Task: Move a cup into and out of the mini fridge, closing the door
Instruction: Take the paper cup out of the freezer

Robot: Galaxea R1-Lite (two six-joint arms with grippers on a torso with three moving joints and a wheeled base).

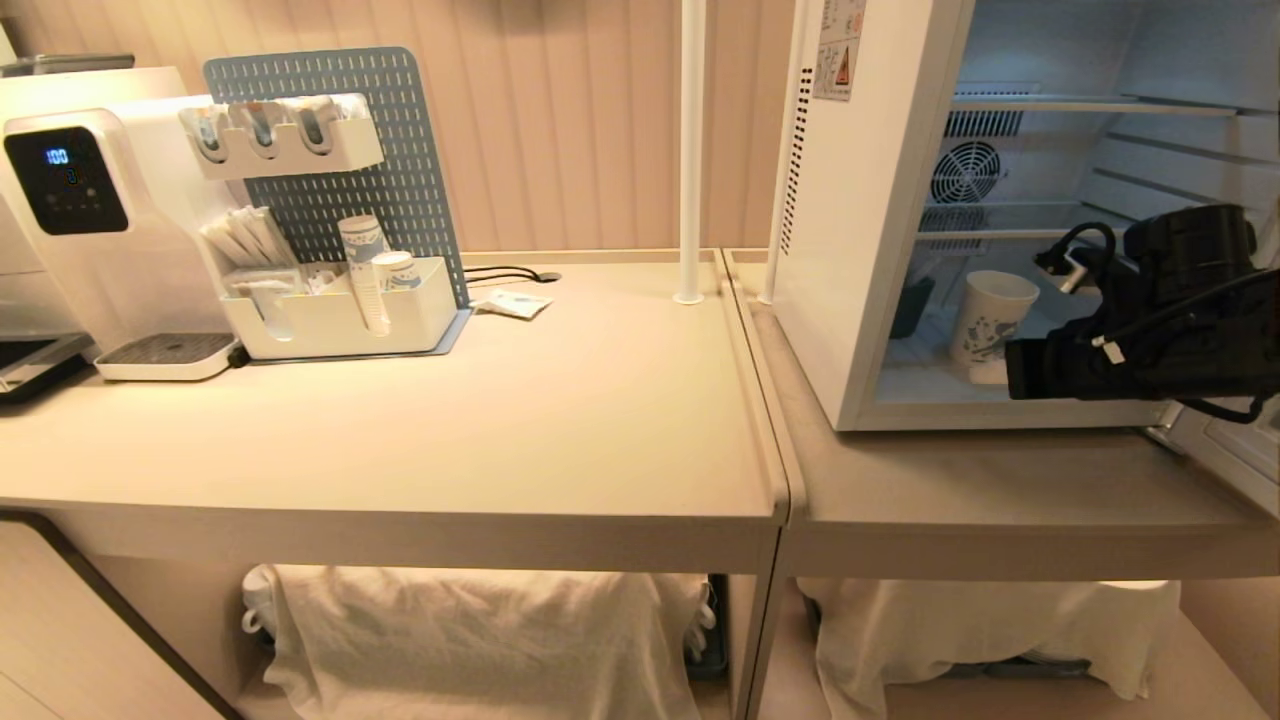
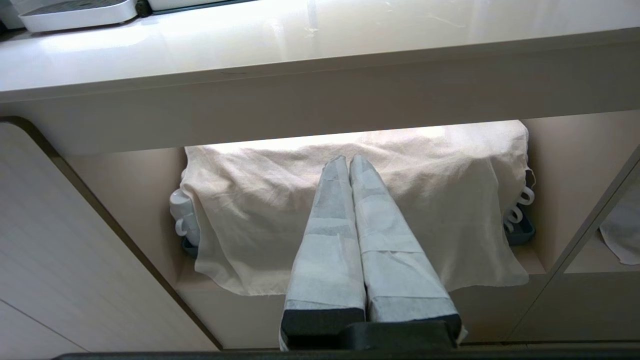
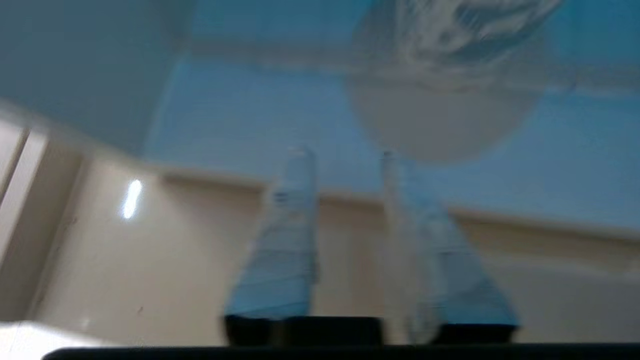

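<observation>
1. Nearest, below the surface (image 1: pixel 400 480): the left claw (image 2: pixel 349 162) hangs parked, its taped fingers pressed together and holding nothing. It points at a white cloth (image 2: pixel 350 210) draped over a tray of mugs on the lower shelf.
2. Near right: the right arm reaches in toward the mouth of the mini fridge (image 1: pixel 860 250). In the wrist view the right claw (image 3: pixel 345 155) has its two fingers parted with an empty gap between them. Nothing is gripped.
3. The door (image 1: pixel 1225 450) stands swung open; only its grey lower edge shows at the far right margin, beyond the arm.
4. Inside the fridge, on its floor: the cup (image 1: pixel 990 315) stands upright, blue print facing out, just beyond the claw tips and apart from them. The wrist view shows its base close ahead of the parted fingers, no contact visible.
5. Farther back in the fridge: clear shelves and the round fan grille (image 1: pixel 966 172).
6. Far left on the surface: hot-water dispenser (image 1: pixel 90 200), blue pegboard organiser (image 1: pixel 400 130) with stacked cups (image 1: pixel 365 265).
7. Progress, judged: the cup is in the fridge, so the "into" half looks done. Whether the claw is leaving or approaching I cannot tell. Taking the cup out and shutting the door are not yet done.
</observation>
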